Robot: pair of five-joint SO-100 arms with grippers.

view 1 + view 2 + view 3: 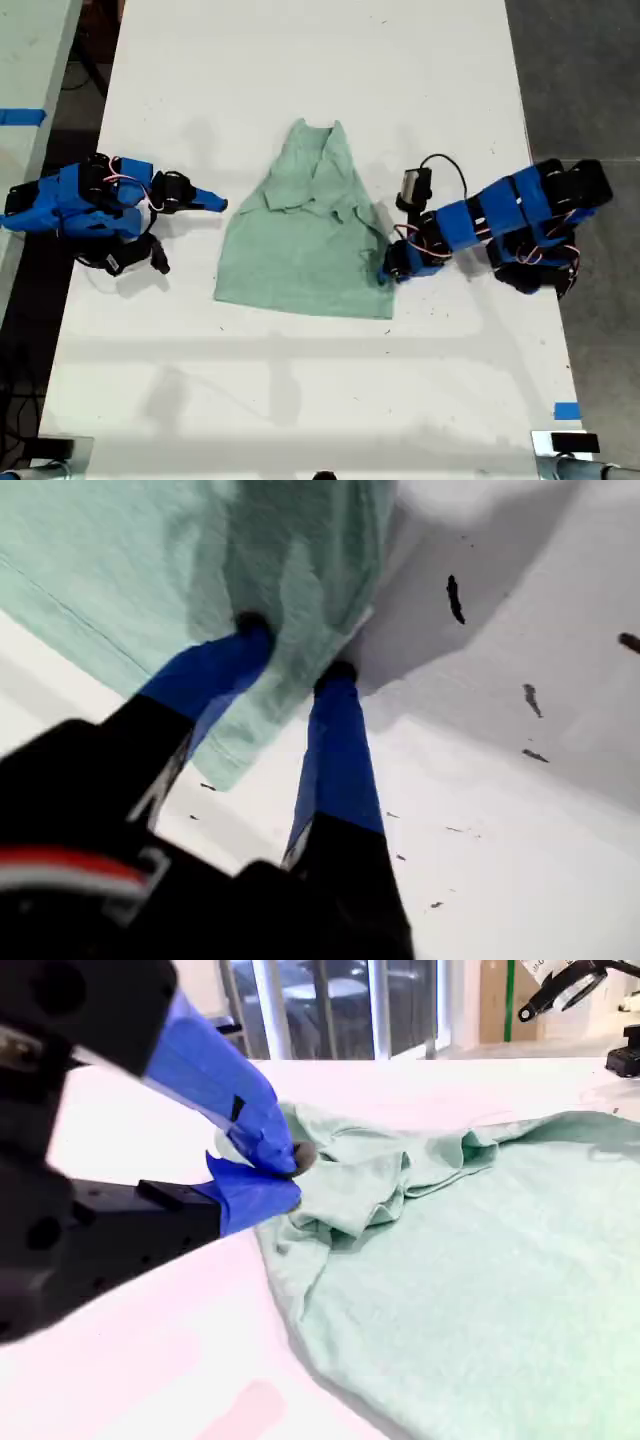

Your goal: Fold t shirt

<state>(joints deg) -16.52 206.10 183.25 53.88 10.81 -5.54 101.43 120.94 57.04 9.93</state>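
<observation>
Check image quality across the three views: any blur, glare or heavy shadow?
Exterior view: sharp, evenly lit, soft arm shadows on the table. First wrist view: the t shirt is softly blurred, and it shadows the table. Second wrist view: table blown out near-white, my second pincer slightly soft.

Table (300, 60) is bare all round the t shirt (305, 235), esp. far and near edge strips in exterior view. My first gripper (388, 268) blocks shirt's right hem corner in that view; my second gripper (218, 203) sits just beside the left edge w/ small gap
</observation>
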